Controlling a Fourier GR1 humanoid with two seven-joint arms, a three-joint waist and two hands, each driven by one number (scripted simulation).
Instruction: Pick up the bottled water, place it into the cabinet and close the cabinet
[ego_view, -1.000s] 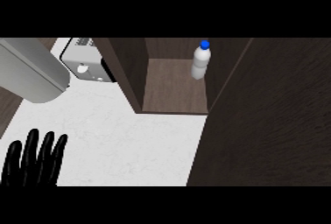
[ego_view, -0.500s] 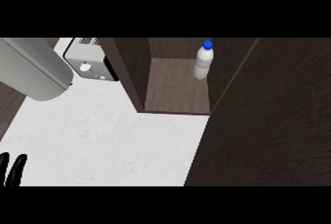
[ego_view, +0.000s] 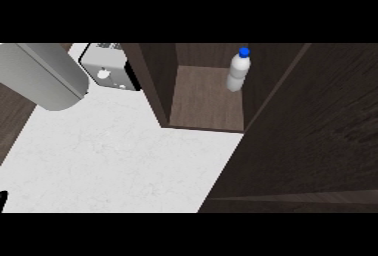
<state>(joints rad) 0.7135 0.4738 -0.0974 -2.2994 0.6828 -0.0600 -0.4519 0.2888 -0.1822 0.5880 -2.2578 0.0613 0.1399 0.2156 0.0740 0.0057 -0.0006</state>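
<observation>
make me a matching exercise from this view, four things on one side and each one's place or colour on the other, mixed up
1 bottled water
2 counter
3 cabinet door
4 small appliance

A white
B dark brown, at the view's right
C light grey, left of the cabinet
D upright inside the cabinet

Pairs: 1-D, 2-A, 3-B, 4-C
</observation>
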